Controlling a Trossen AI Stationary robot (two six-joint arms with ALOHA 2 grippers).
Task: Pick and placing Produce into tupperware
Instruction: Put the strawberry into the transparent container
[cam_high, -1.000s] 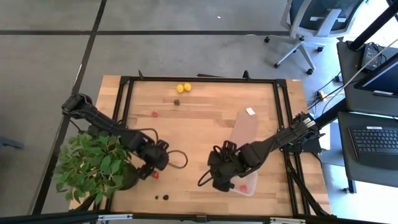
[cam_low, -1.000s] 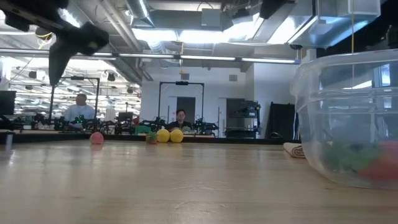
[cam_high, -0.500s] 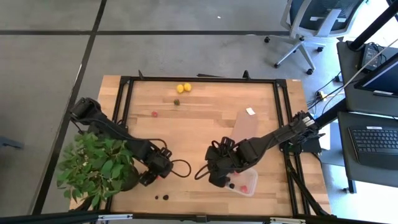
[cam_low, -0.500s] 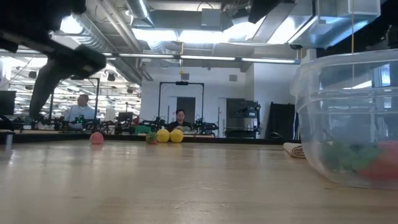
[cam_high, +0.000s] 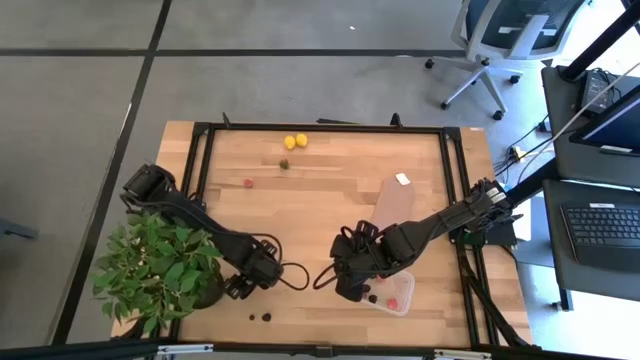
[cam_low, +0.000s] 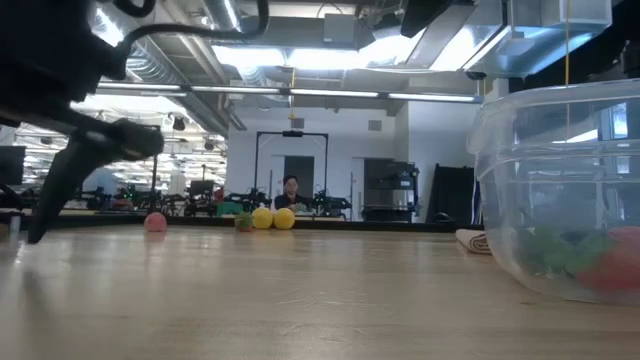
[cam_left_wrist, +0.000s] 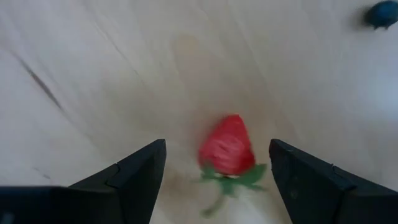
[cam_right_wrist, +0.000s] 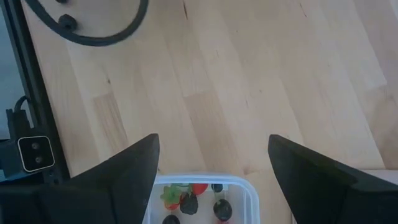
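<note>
You're in a robotics lab: grey concrete floor, grey swivel office chair, black desk with keyboard and cables, light wooden table with black metal frame. Your low view shows exposed ceiling ducts, more benches with rigs, seated people.
</note>
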